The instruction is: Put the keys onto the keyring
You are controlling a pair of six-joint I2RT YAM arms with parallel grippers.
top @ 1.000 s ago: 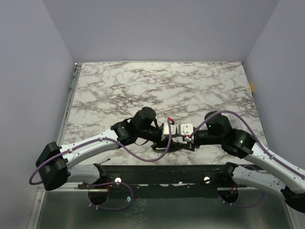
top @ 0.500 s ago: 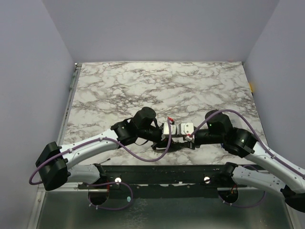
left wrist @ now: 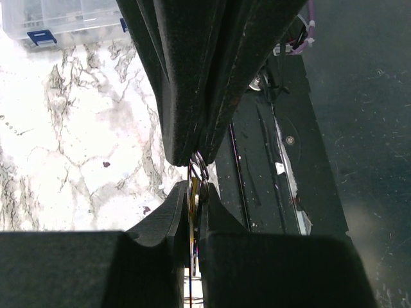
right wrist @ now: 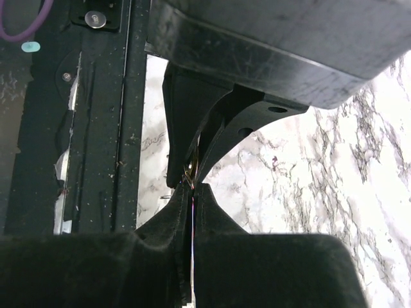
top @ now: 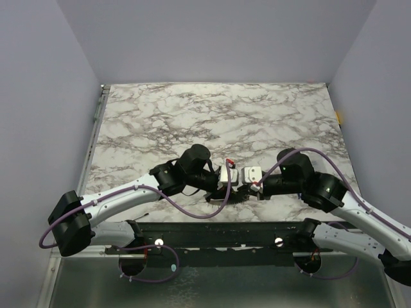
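My two grippers meet tip to tip just above the table's front edge. My left gripper (top: 232, 190) (left wrist: 196, 187) is shut on the key (left wrist: 192, 192), whose yellow-orange sliver shows between the pads. The thin grey wire of the keyring (left wrist: 201, 168) loops at its tips and runs into the right gripper's fingers above. My right gripper (top: 248, 190) (right wrist: 194, 187) is shut on the keyring, seen edge-on as a thin line between its pads. A yellow glint of the key (right wrist: 190, 174) sits right at its tips. In the top view both things are hidden by the grippers.
A clear plastic box (left wrist: 58, 16) with blue latches stands on the marble beyond the left gripper. The black front rail (top: 225, 231) and the arm bases lie right under the grippers. The marble table (top: 212, 115) stretches behind them.
The right gripper has shifted very slightly to the right. It has just closed, the left gripper stays shut, both are still tip to tip, and the left arm has not visibly moved.
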